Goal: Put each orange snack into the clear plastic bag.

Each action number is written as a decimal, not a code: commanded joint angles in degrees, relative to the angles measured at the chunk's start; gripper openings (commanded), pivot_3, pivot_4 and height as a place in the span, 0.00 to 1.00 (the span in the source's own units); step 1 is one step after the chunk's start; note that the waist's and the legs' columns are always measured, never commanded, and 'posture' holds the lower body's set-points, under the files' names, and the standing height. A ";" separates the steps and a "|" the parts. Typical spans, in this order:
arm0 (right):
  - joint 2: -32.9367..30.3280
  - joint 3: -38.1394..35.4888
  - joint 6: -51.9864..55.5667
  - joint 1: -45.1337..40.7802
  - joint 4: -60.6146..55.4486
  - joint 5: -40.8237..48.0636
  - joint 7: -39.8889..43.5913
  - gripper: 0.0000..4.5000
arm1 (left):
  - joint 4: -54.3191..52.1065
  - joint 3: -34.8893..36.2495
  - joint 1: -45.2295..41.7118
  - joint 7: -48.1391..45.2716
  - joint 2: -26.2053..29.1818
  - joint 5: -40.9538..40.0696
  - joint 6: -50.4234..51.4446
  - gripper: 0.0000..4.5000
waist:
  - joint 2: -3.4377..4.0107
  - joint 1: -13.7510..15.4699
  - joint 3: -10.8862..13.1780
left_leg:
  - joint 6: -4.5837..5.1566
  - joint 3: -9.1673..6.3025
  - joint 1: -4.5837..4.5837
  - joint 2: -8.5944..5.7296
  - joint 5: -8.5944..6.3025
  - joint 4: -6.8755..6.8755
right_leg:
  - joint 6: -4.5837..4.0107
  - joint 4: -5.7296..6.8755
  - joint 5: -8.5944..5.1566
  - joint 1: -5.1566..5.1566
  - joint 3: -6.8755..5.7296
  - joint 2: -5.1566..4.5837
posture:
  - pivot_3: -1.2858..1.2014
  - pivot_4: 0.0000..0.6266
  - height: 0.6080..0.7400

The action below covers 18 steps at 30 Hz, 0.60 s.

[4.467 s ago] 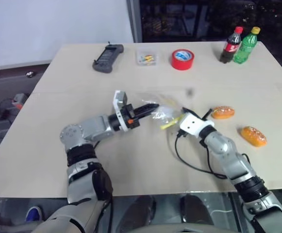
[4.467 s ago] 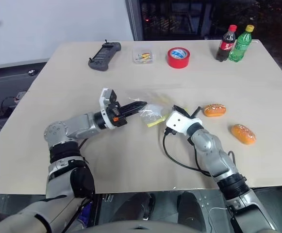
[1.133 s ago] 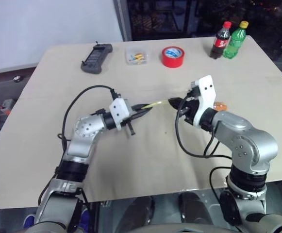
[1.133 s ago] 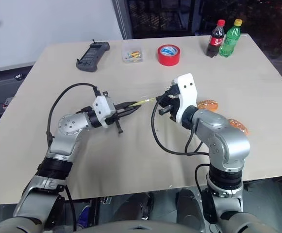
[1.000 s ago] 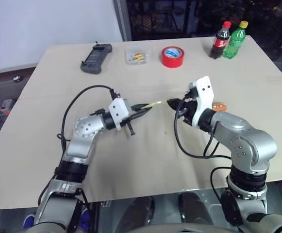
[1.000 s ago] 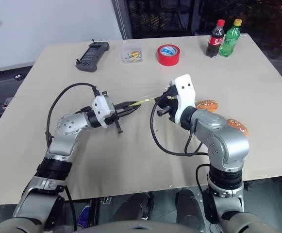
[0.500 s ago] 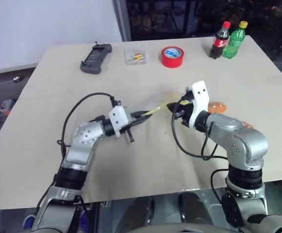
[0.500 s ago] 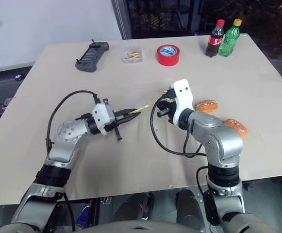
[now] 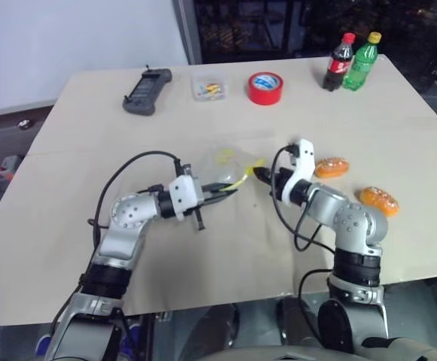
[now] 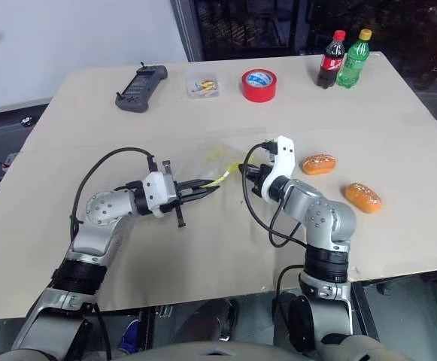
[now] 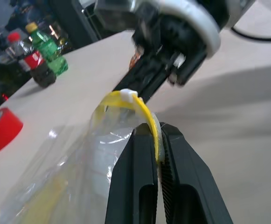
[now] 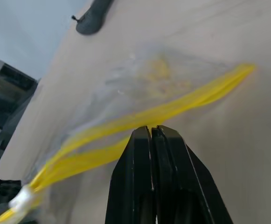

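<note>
The clear plastic bag (image 9: 223, 162) hangs low over the middle of the table between my two grippers. My left gripper (image 11: 157, 133) is shut on one end of its yellow seal strip (image 11: 142, 109). From the other side my right gripper (image 12: 152, 130) is shut on the same strip (image 12: 182, 105). The bag's floppy body (image 11: 74, 163) sags away from the strip toward the far side of the table. Two orange snacks lie on the table to the right of my right gripper (image 9: 262, 175): one (image 9: 331, 167) close to it, the other (image 9: 377, 201) nearer the right edge.
Along the far edge stand a black handheld controller (image 9: 146, 79), a small clear box (image 9: 207, 89), a red tape roll (image 9: 264, 88), a cola bottle (image 9: 339, 60) and a green bottle (image 9: 359, 59). Black cables loop from both wrists over the table.
The left gripper has sunk toward the table with the bag's strip still between the grippers. The right wrist has rolled and the right arm has dropped, uncovering both snacks.
</note>
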 commanded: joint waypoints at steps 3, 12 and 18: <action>4.25 -2.28 -0.03 -1.05 -1.23 10.21 1.74 0.03 | -2.59 0.23 -0.59 -1.24 1.04 -1.65 0.88 0.00 | 0.00 0.15 0.00 | 0.00 0.00 0.00 -0.01 0.00 0.00 | 0.00 -0.01 0.00 0.01 0.00 0.01 | 0.52 0.24 1.00; 2.68 -5.01 -2.61 -0.61 0.81 19.67 -1.14 0.03 | -4.23 1.21 -0.89 -0.96 1.51 -3.62 6.27 0.00 | 0.01 0.11 0.00 | 0.00 0.00 0.01 -0.01 0.00 0.00 | 0.00 -0.01 0.00 0.01 0.00 0.03 | 0.52 0.24 1.00; -5.60 4.03 -8.62 2.79 -2.43 10.98 0.22 0.03 | -3.74 1.50 -3.16 -2.33 1.38 -7.81 14.69 0.00 | 0.01 0.16 0.00 | 0.00 0.00 0.01 -0.01 0.00 0.00 | 0.00 0.00 0.00 0.01 0.00 0.06 | 0.52 0.24 1.00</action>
